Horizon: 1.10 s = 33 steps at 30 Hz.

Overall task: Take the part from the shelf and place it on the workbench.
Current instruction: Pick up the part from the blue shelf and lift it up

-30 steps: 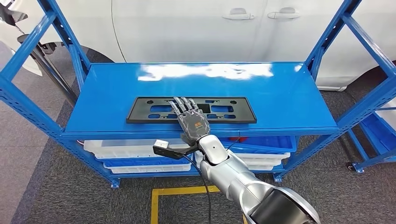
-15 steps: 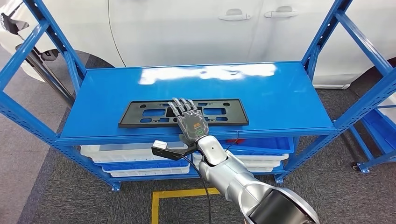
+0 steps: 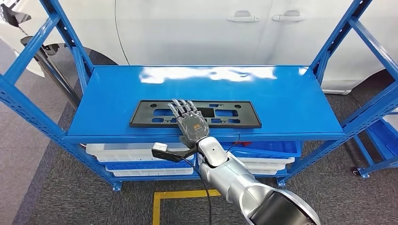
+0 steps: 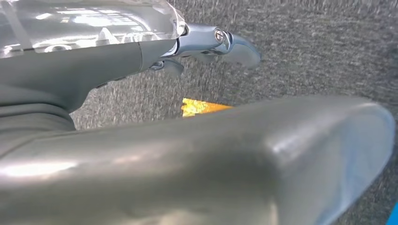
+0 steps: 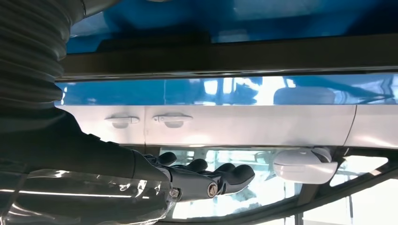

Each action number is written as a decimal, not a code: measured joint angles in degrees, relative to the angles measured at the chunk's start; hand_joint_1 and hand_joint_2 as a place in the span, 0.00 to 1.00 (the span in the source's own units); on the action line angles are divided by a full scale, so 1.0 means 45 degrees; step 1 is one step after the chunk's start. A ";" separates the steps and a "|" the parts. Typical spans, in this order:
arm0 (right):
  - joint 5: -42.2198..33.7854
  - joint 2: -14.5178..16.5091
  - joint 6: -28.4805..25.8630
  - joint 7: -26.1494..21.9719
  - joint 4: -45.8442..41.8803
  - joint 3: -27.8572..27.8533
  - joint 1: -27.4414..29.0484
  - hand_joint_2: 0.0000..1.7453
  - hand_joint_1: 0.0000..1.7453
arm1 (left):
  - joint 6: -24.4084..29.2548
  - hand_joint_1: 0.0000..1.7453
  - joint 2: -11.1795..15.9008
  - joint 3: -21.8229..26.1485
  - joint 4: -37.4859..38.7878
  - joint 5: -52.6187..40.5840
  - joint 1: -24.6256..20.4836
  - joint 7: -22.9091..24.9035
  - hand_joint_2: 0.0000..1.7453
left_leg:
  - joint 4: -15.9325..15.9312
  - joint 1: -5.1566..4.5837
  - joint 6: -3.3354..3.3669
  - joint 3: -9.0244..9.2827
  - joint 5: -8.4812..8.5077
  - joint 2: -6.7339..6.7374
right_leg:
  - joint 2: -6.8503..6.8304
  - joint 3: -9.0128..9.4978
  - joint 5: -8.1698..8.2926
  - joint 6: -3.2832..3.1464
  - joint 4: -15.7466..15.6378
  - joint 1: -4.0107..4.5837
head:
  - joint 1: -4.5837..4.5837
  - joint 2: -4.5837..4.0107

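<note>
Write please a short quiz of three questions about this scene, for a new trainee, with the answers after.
1. True or false: the black part already lies on the workbench.
2. Which hand reaches over the part? A. the left hand B. the right hand C. a person's hand
3. Fill in: behind the blue shelf stands a white ____ with two door handles.

Key:
1. False. The part lies flat on the top board of the shelf.
2. B. The right hand is stretched over the middle of the part, fingers apart; whether it touches the part cannot be told.
3. car
</note>
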 joint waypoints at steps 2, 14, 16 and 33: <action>0.0000 0.0000 0.0002 -0.0019 0.0021 0.0000 0.0043 1.00 0.00 | 0.0000 0.00 0.0002 0.0004 0.0000 0.0005 0.0016 0.0010 0.00 | 0.0004 -0.0017 0.0025 0.0006 -0.0014 -0.0003 | 0.0000 -0.0658 -0.0336 0.0014 0.1253 -0.0017 | 0.0002 0.0000; 0.0039 0.0113 -0.0004 -0.0050 -0.0009 -0.0015 -0.0070 1.00 0.00 | -0.0046 0.00 -0.0027 0.0113 0.0000 -0.0009 0.0043 -0.0049 0.00 | 0.0998 -0.0082 -0.0456 -0.0298 -0.0793 -0.0012 | -0.0056 0.1276 0.1642 -0.0626 -0.2941 0.0023 | 0.0005 0.0000; 0.0039 0.0149 0.0001 -0.0061 -0.0007 -0.0015 -0.0040 1.00 0.00 | -0.0045 0.00 -0.0012 0.0157 0.0000 -0.0016 0.0060 -0.0049 0.00 | 0.2655 -0.0064 -0.0558 -0.1105 -0.1524 -0.0008 | -0.0062 0.1296 0.1627 -0.0669 -0.2943 0.0031 | 0.0000 0.0000; 0.0029 0.0214 0.0011 -0.0101 -0.0010 -0.0034 0.0060 1.00 0.00 | -0.0034 0.00 0.0015 0.0265 0.0000 -0.0021 0.0148 -0.0084 0.00 | 0.0008 0.0008 -0.0008 0.0014 -0.0012 -0.0013 | -0.0024 -0.0621 -0.0281 0.0004 0.1244 -0.0026 | 0.0124 0.0000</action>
